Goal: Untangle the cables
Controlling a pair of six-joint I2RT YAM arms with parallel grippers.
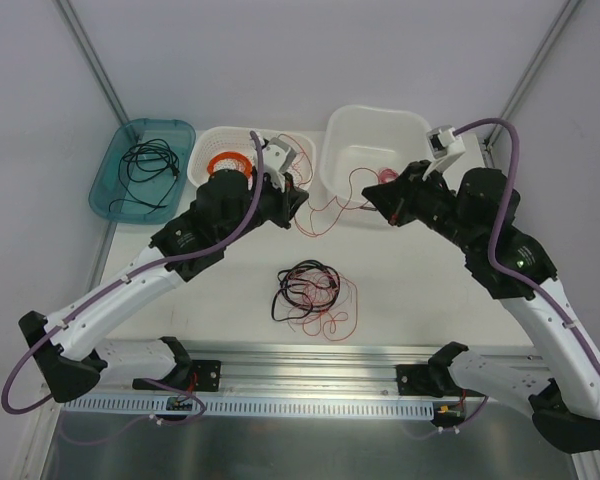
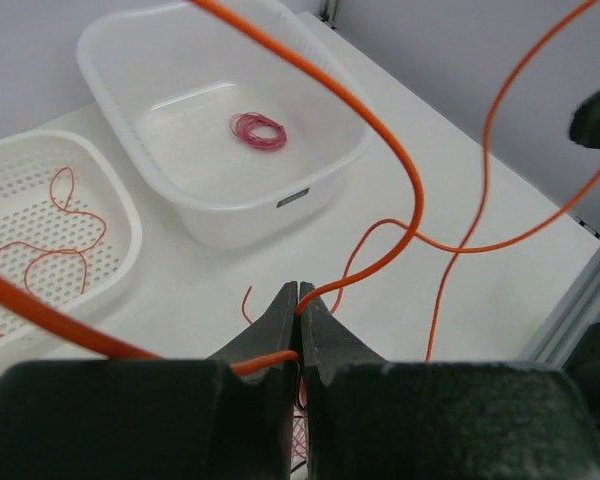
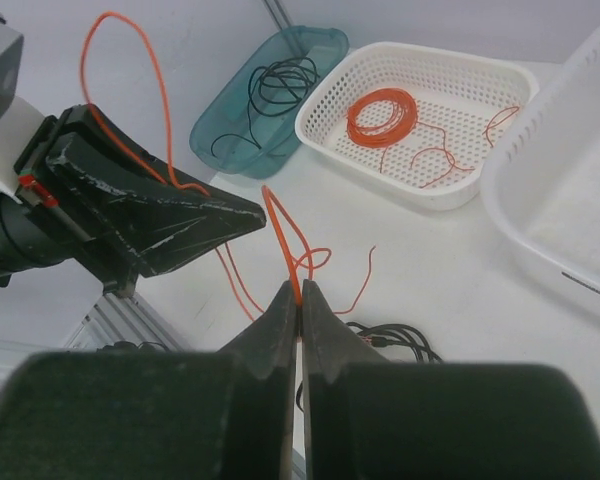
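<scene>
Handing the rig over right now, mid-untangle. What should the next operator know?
Grippers: the left gripper is shut on the orange wire. The right gripper is shut on the same wire, which sags in loops between them.
Done: black cable in the teal tray, orange coil in the perforated basket, pink coil in the white tub.
Left: the cables lie tangled, black and red, on the table near the arm bases. The held wire is not yet put away.

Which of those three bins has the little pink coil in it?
The solid-walled white plastic tub on the right; the perforated white basket holds an orange coil, the teal tray a black cable.
</scene>
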